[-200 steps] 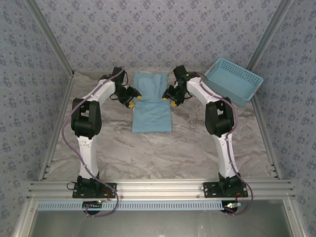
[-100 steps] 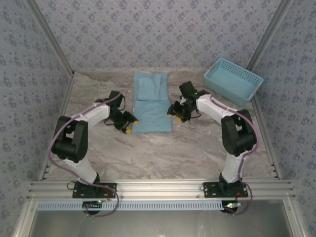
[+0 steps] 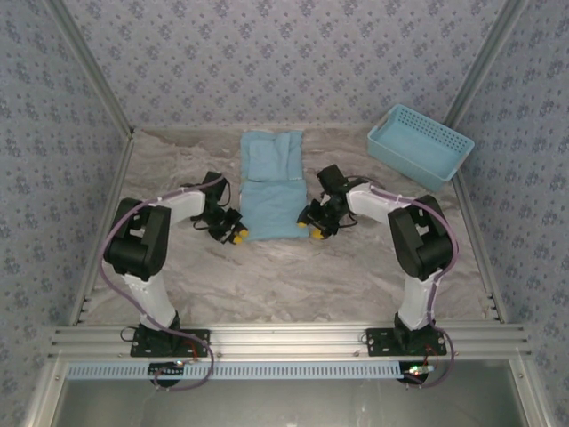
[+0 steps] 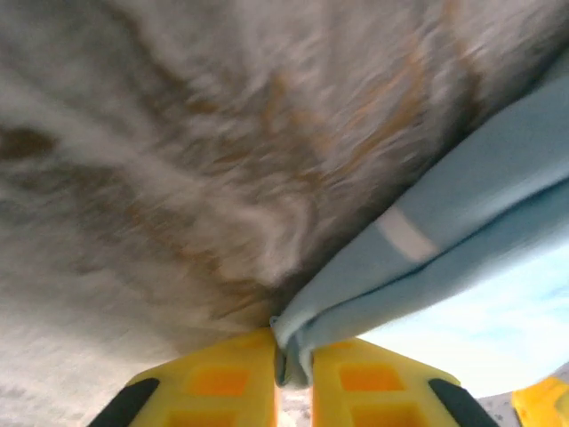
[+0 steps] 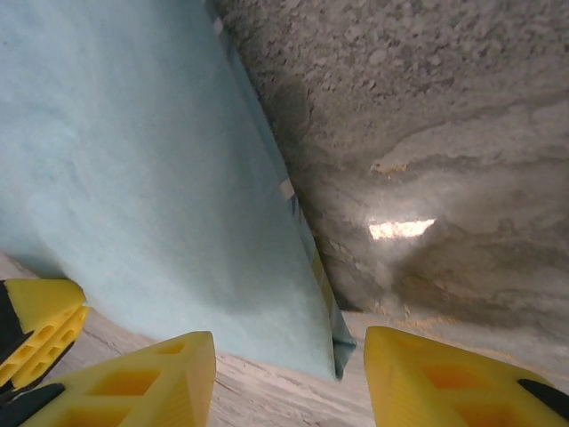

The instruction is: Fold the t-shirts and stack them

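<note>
Left gripper [image 4: 293,372] pinches the sky-blue t-shirt [image 4: 462,240] by its corner at bottom centre. Right gripper [image 5: 289,369] stands with jaws apart around another corner.

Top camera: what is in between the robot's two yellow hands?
The folded light-blue t-shirt. In the top camera, its near edge runs from the left hand, which pinches one corner, across to the open right hand.

Toward the robot from the flat light sky-blue cotton t-shirt [image 3: 272,191], the grey marbled tabletop [image 3: 284,276] lies open. The left gripper [image 3: 236,234] and right gripper [image 3: 311,224] crowd the shirt's two near corners. Far right of the shirt, a rigid light-blue plastic lattice basket [image 3: 420,146] occupies the table corner.
</note>
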